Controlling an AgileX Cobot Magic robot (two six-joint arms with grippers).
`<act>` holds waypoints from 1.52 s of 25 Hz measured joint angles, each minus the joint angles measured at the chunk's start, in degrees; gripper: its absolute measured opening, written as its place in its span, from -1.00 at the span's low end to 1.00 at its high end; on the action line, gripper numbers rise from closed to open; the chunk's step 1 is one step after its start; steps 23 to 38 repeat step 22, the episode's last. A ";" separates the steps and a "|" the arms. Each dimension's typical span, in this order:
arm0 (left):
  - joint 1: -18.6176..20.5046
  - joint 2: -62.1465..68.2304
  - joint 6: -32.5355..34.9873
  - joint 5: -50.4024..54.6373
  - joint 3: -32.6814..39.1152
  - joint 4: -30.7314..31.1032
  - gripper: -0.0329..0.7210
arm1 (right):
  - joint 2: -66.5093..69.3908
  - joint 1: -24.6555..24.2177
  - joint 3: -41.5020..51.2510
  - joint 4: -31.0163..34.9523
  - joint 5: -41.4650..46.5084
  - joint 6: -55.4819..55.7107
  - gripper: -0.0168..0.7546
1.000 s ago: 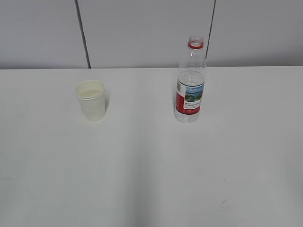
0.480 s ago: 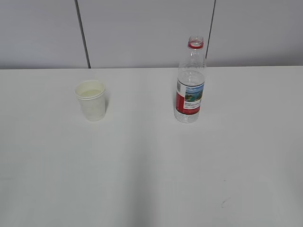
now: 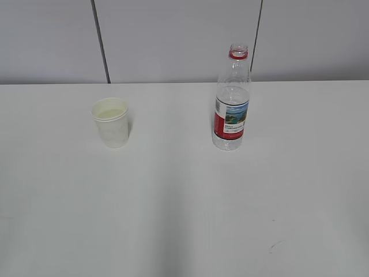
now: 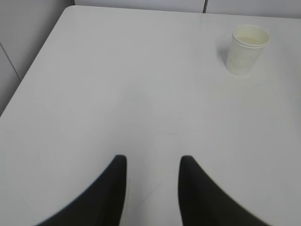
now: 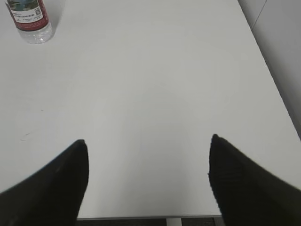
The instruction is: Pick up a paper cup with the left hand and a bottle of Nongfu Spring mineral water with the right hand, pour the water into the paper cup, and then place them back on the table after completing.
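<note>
Evidently the paper cup (image 3: 110,122) has not moved since a second ago, and the Nongfu Spring bottle (image 3: 232,101) stands uncapped, unchanged. Both sit upright and well apart on the white table (image 3: 184,219), the cup holding liquid, so the pour looks finished. The left hand (image 4: 150,162) hangs parted and empty, well short of the cup; the right hand (image 5: 148,146) is spread wide, grasping nothing. Grey wall panels (image 3: 179,37) back the bare tabletop.

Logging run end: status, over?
Both grippers open, empty. Paper cup and uncapped bottle upright on table. Nothing between.
</note>
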 joint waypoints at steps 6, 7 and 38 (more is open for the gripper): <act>0.00 0.00 0.00 0.00 0.00 0.00 -0.28 | 0.00 0.00 0.00 0.00 0.00 0.00 0.57; 0.00 0.00 0.00 0.00 0.00 0.00 -0.28 | 0.00 0.00 0.00 0.00 0.00 0.00 0.57; 0.00 0.00 0.00 0.00 0.00 0.00 -0.28 | 0.00 0.00 0.00 0.00 0.00 0.00 0.57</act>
